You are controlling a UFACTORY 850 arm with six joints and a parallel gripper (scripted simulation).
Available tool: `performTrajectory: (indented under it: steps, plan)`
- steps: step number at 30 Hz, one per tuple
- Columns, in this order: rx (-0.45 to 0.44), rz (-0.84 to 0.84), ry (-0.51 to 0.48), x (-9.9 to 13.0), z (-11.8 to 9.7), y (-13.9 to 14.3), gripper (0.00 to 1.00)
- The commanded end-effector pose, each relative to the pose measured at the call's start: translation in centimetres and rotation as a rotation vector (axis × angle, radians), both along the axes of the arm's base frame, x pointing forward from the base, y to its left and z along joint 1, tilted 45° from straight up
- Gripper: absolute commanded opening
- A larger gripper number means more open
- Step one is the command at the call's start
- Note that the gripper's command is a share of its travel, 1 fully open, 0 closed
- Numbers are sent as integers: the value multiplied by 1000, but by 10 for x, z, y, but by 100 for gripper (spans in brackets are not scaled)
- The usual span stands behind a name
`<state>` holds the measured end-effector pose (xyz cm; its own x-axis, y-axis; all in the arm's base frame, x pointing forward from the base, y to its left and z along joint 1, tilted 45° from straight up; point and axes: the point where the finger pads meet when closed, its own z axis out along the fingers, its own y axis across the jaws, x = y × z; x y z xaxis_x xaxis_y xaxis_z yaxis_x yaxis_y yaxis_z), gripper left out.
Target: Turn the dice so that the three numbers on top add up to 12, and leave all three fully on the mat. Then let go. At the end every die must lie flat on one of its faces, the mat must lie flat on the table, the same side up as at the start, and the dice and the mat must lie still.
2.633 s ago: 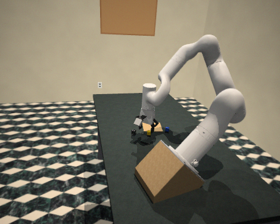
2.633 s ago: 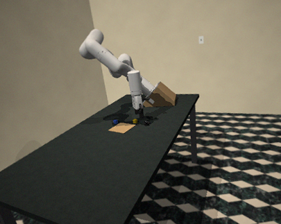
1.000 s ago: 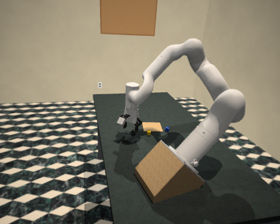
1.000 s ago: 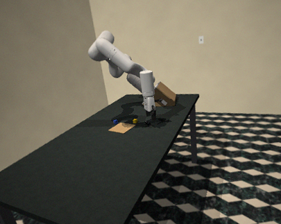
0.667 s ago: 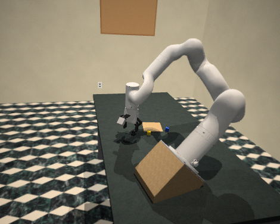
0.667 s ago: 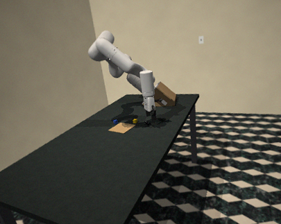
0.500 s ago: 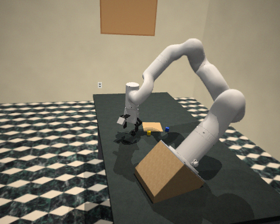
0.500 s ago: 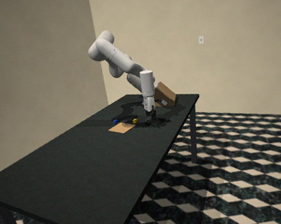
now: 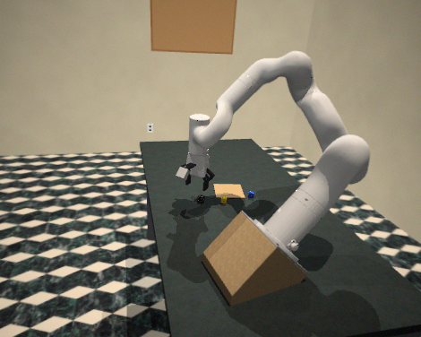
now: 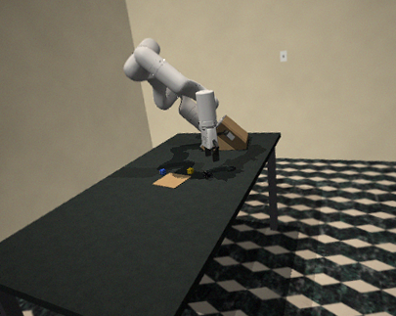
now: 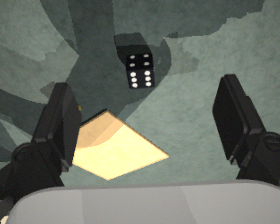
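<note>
The black die [image 9: 201, 200] [image 10: 207, 174] [image 11: 140, 71] lies on the table off the mat. Its four and six show in the wrist view; I cannot tell which is on top. My gripper [image 9: 197, 185] [image 10: 212, 155] [image 11: 145, 95] is open and empty above the table, near the black die. The yellow die [image 9: 224, 200] [image 10: 190, 171] lies close beside the edge of the tan mat [image 9: 228, 189] [image 10: 171, 181] [image 11: 120, 152]. The left finger nearly hides it in the wrist view. The blue die [image 9: 251, 194] [image 10: 162, 172] lies off the mat. Its and the yellow's numbers are too small to read.
The arm stands on a brown wedge-shaped base [image 9: 242, 264] [image 10: 235, 137] on the dark table [image 9: 188, 309] [image 10: 127, 258]. The black die lies nearest the table's left edge in the top view. Arm shadows fall around the dice and over part of the mat.
</note>
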<state>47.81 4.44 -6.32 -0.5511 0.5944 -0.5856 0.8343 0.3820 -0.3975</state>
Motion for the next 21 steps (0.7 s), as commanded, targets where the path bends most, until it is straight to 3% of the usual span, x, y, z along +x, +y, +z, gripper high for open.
performTrajectory:
  steps: [1,6,18,21]
  plan:
    - [0,0,-1,1,29,28,100]
    - [0,0,-1,1,44,43,100]
    - [0,1,0,2,46,44,100]
    - [6,35,35,7,72,21,100]
